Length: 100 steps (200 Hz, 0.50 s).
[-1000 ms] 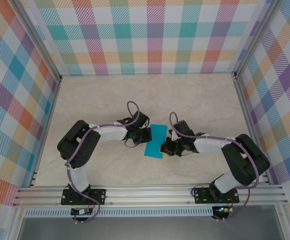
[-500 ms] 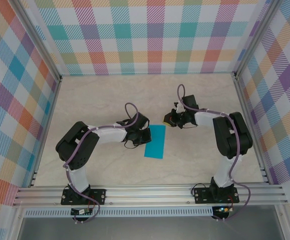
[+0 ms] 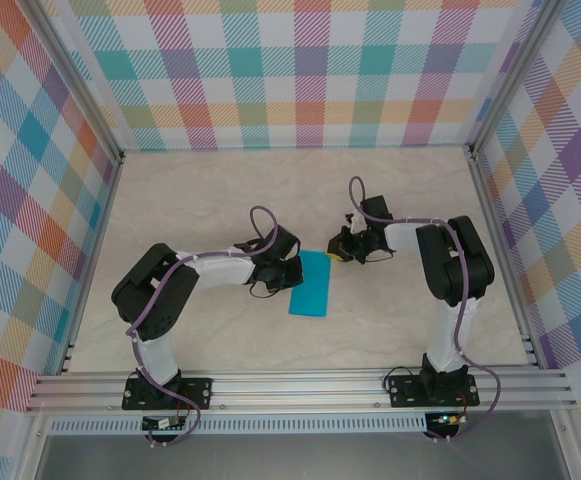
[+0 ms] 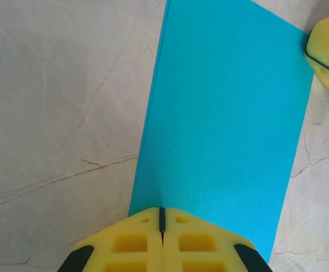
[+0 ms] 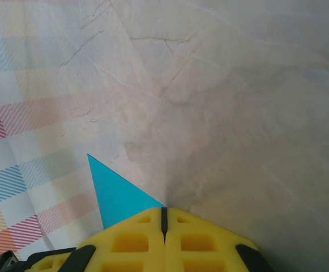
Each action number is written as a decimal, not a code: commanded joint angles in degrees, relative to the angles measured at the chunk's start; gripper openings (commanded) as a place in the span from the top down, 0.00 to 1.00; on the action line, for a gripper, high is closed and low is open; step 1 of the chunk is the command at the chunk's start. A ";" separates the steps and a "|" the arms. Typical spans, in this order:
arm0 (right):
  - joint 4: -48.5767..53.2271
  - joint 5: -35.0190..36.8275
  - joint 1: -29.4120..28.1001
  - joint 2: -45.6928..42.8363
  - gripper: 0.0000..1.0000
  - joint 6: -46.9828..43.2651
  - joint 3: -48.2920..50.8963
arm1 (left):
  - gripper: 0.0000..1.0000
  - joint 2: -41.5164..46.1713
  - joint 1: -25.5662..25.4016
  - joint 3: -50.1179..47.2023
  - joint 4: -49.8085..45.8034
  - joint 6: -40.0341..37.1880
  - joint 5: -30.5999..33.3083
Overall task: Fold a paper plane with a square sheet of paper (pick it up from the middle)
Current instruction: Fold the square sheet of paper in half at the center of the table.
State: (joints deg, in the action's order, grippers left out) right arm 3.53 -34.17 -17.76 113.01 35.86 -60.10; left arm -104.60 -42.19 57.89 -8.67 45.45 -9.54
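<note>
Pastel checked walls box in a matte, veined marble-look table. Mid-table lies the sheet of paper, a smooth, flat teal oblong. The left gripper rests on its left side with jaws together. The right gripper, likewise closed, sits at its far corner.

On the table, the paper sheet lies between left claw and right claw.

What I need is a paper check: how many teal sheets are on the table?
1: the teal sheet lies midway across the table; another beneath would be hidden.
</note>
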 commanded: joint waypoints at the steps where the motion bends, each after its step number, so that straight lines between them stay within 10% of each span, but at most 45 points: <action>1: 1.51 -0.62 -0.34 -1.47 1.00 -2.59 0.02 | 1.00 0.37 -0.94 -1.21 -4.93 -0.09 1.28; 100: -3.66 -2.18 -1.75 -1.95 1.00 0.36 5.93 | 1.00 0.79 -0.93 -1.83 -4.78 -0.42 1.38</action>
State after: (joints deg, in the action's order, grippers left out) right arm 1.37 -36.07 -19.05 108.81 35.77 -55.42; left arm -104.49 -42.26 57.89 -8.84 45.43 -9.37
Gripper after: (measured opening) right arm 0.043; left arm 0.048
